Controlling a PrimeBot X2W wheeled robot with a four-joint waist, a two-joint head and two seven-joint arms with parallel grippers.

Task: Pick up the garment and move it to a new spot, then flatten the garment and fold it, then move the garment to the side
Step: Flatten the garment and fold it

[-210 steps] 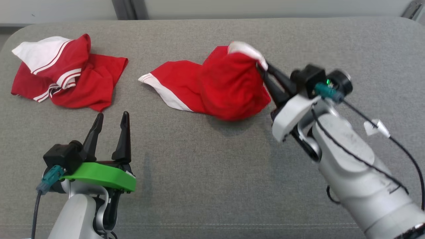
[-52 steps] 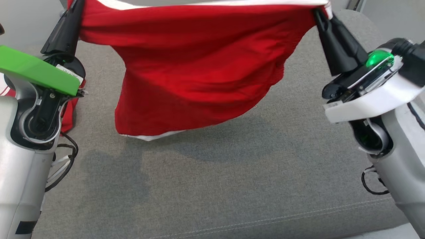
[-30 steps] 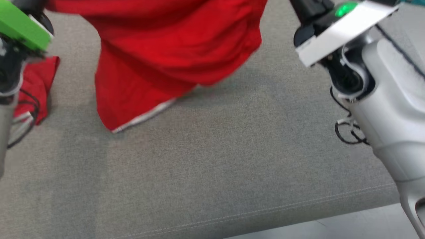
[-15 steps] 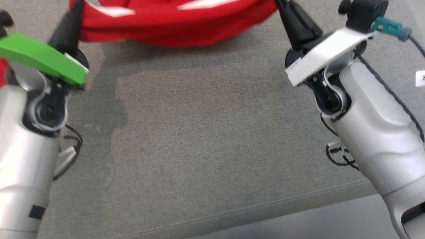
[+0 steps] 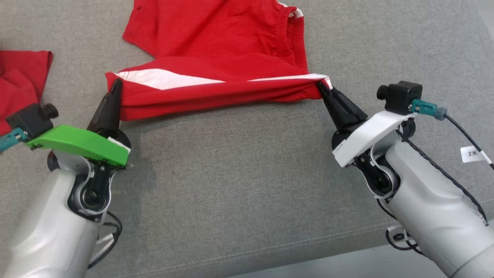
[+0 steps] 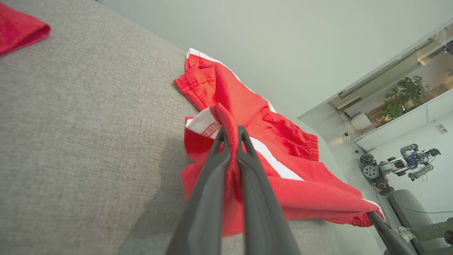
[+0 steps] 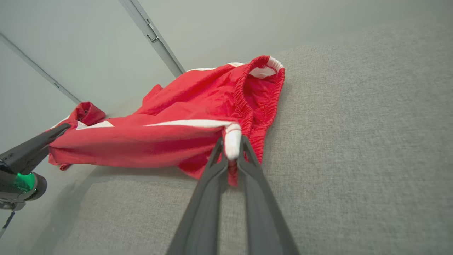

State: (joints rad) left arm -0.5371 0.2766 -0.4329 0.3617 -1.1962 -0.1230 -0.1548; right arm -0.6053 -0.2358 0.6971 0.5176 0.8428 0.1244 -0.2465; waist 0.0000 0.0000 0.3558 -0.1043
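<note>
Left gripper (image 5: 115, 85): clamped on the near-left corner of the garment (image 5: 216, 46); right gripper (image 5: 322, 85): pinching its white-trimmed near-right corner; hem taut between them, far part lying on the grey cushion (image 5: 231, 173). Progress, judged: pick-up done, flattening under way; fold and shift aside outstanding. Right wrist view adds the gathered waistband (image 7: 244, 92); left wrist view, a distant robot (image 6: 400, 164).

The shorts (image 5: 216, 38) are thin red cloth with a faint sheen, white stripes and a puckered elastic waistband. The cushion (image 5: 239, 173) is coarse, matt grey woven fabric. The left gripper (image 6: 231, 130) and right gripper (image 7: 231, 141) have dark matt plastic fingers, with smooth plastic covers, one green cover (image 5: 81, 141) and one white cover (image 5: 366, 129).
</note>
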